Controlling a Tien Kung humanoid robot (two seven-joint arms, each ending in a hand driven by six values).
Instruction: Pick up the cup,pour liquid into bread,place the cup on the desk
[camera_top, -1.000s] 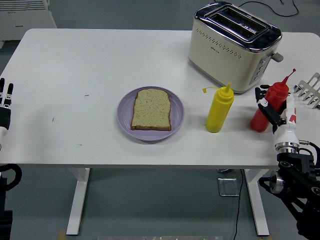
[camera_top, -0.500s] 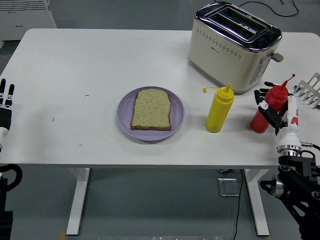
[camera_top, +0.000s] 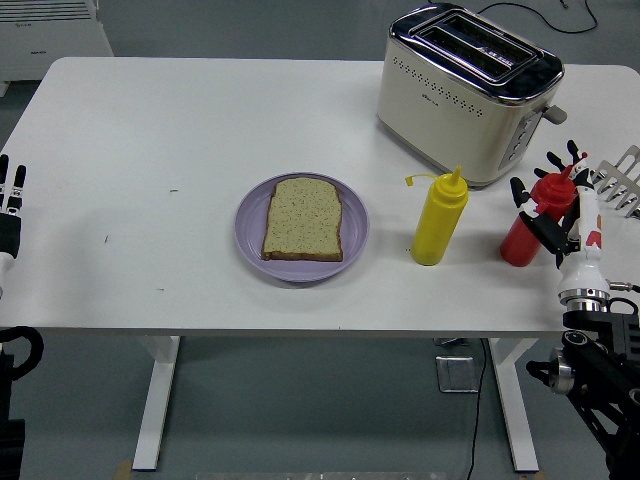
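No cup shows; two squeeze bottles stand right of the plate. The red bottle (camera_top: 526, 228) stands upright near the table's right edge, and the yellow bottle (camera_top: 438, 222) stands left of it. My right hand (camera_top: 560, 205) is just right of the red bottle, fingers spread and pointing up, some reaching around its top without closing on it. A slice of bread (camera_top: 303, 218) lies flat on a purple plate (camera_top: 250, 245) at the table's middle. My left hand (camera_top: 10, 200) rests at the left edge, fingers straight, holding nothing.
A cream and chrome toaster (camera_top: 465, 90) stands at the back right, close behind both bottles. A white rack (camera_top: 620, 178) pokes in at the right edge beside my right hand. The yellow bottle's cap hangs open on its left side.
My right hand has slid slightly right and its fingers have opened up and spread around the red bottle's top. The bottle, plate and left hand have not moved.
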